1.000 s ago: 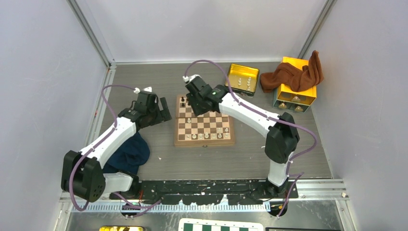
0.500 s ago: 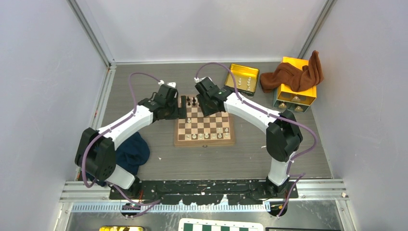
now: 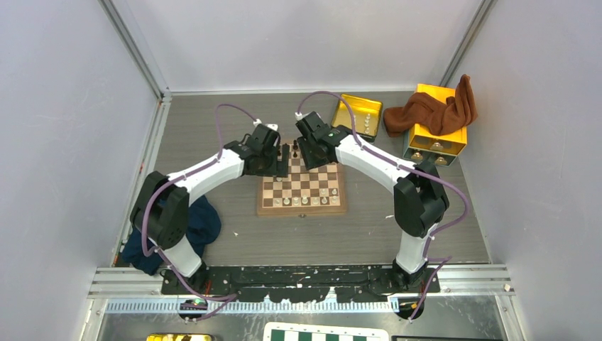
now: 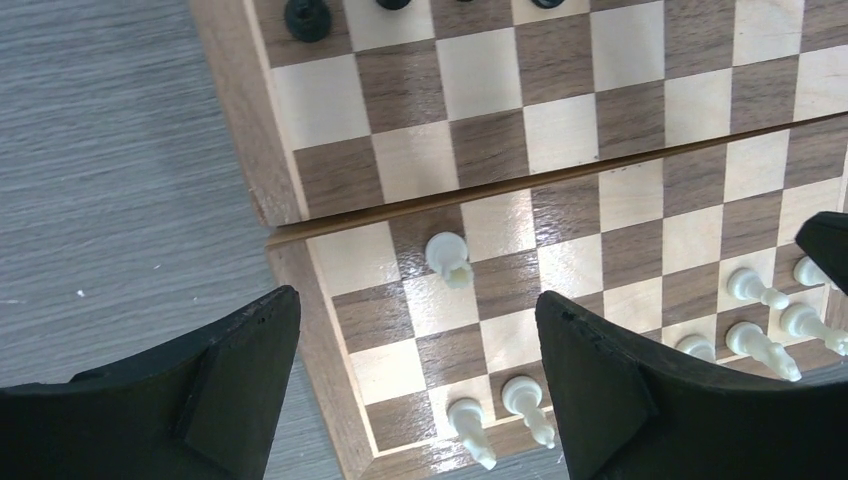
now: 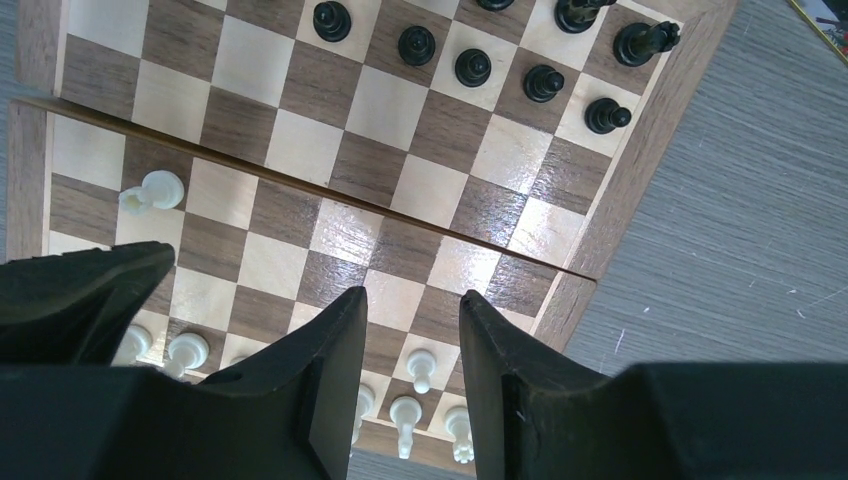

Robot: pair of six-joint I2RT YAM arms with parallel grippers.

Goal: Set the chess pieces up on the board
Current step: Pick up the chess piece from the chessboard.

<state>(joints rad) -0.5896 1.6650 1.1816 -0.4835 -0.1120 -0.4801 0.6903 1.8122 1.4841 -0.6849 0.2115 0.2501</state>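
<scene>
Over the left edge of the board [image 3: 305, 186], we now find the left gripper [image 4: 415, 310], swung in from beside it, its fingers wide apart and empty above a stray white pawn [image 4: 447, 260]. The right gripper [image 5: 410, 300] hovers part-open, empty. We judge this pawn the next pick.
</scene>
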